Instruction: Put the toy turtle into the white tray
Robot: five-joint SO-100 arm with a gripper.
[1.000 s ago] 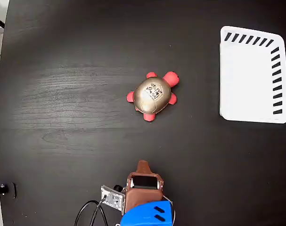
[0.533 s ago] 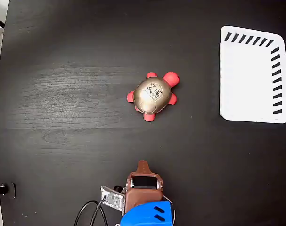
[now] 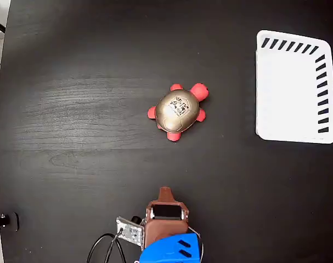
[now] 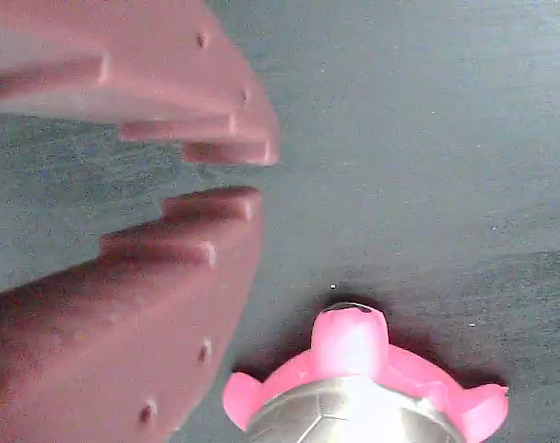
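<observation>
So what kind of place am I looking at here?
Probably a small robot test bench, not a home or a factory: a bare black table, a small arm with a reddish gripper, and only a toy turtle and a white tray laid out.

The arm (image 3: 165,227) has a brown-maroon gripper (image 4: 233,175) with stepped fingers (image 4: 169,249), a blue segment and black cables (image 3: 103,247).

In the wrist view we see only the front of the toy turtle (image 4: 353,388); its shell runs off the bottom edge. In the fixed view the arm (image 3: 169,244) is cut off below, and the white tray (image 3: 289,87) is near the right edge.
</observation>
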